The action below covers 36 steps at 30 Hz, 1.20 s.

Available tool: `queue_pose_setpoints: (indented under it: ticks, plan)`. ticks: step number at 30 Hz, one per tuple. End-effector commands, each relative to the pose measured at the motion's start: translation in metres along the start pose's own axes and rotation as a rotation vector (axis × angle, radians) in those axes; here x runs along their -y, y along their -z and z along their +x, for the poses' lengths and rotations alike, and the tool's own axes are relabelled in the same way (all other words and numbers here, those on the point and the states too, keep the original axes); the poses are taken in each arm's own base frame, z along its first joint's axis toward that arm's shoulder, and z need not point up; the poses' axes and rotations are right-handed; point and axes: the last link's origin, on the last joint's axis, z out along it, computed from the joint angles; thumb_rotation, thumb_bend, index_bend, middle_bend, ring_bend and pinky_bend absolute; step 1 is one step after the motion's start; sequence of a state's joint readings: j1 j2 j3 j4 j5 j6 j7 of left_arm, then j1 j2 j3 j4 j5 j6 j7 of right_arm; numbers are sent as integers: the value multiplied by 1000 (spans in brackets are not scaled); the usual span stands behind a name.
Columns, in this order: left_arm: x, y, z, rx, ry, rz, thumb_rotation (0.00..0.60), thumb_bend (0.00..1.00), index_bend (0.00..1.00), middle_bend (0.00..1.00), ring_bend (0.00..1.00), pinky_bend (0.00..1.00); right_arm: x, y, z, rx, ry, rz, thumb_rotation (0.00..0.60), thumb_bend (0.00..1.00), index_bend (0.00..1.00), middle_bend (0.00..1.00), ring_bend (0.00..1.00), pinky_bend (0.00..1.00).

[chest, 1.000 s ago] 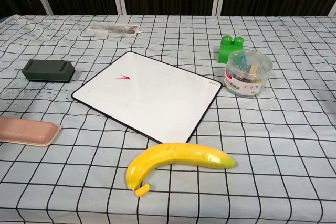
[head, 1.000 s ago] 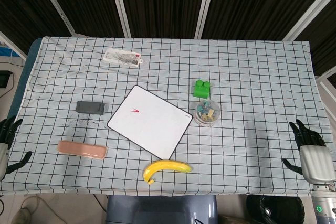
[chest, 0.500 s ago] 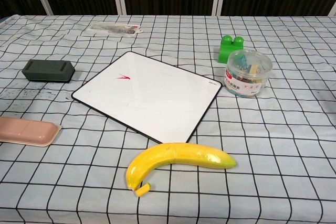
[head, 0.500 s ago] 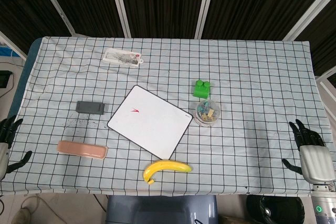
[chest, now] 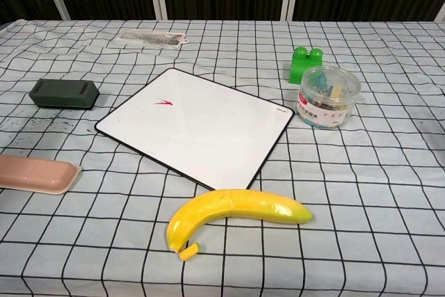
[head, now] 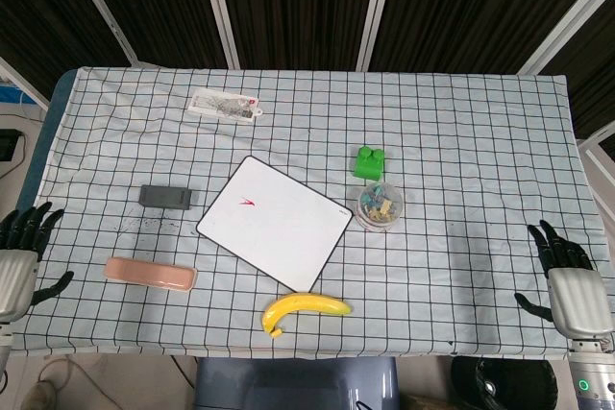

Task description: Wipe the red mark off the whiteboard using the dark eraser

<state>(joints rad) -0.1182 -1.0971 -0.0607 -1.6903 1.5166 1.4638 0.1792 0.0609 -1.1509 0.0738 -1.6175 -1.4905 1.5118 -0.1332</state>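
Observation:
The whiteboard (head: 277, 222) (chest: 198, 124) lies tilted at the table's middle, with a small red mark (head: 247, 203) (chest: 164, 102) near its left corner. The dark eraser (head: 167, 197) (chest: 63, 93) rests on the cloth to the board's left. My left hand (head: 21, 262) hovers at the table's left edge, fingers spread and holding nothing, well left of the eraser. My right hand (head: 567, 278) is at the right edge, fingers spread, also holding nothing. Neither hand shows in the chest view.
A pink case (head: 150, 274) (chest: 35, 173) lies front left and a banana (head: 306, 309) (chest: 236, 213) in front of the board. A green block (head: 369, 162) (chest: 306, 64) and a clear tub of clips (head: 381, 205) (chest: 328, 97) sit right of the board. A packet (head: 226, 106) lies at the back.
My left hand has moved up and to the right, showing more fully at the table's left edge. The right hand and all objects have stayed put.

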Motion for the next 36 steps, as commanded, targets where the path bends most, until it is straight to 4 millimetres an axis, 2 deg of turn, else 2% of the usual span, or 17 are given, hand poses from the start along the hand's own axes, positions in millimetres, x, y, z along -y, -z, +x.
queue_pose_setpoints:
  ticks: [1,8,18,25,36]
  plan:
    - [-8,-13,1,20,-19,-34,600,155,78,20,0,12,0,0,0,0,1,1,600,32,0,73,166,183]
    - [-23,-43,3,83,-27,-63,600,146,76,46,7,90,0,2,0,1,-4,-1,600,33,0,73,166,183]
    - [-45,-96,5,205,-44,-78,600,128,74,54,8,93,0,0,-1,5,-11,-6,600,33,0,73,166,183]
    - [-55,-133,12,203,-64,-47,600,128,88,82,8,101,-1,0,-1,10,-16,-12,600,33,0,73,166,182]
    - [-63,-174,-6,294,-86,-10,600,99,92,104,10,107,-2,-1,-1,13,-22,-21,600,32,0,73,166,183]
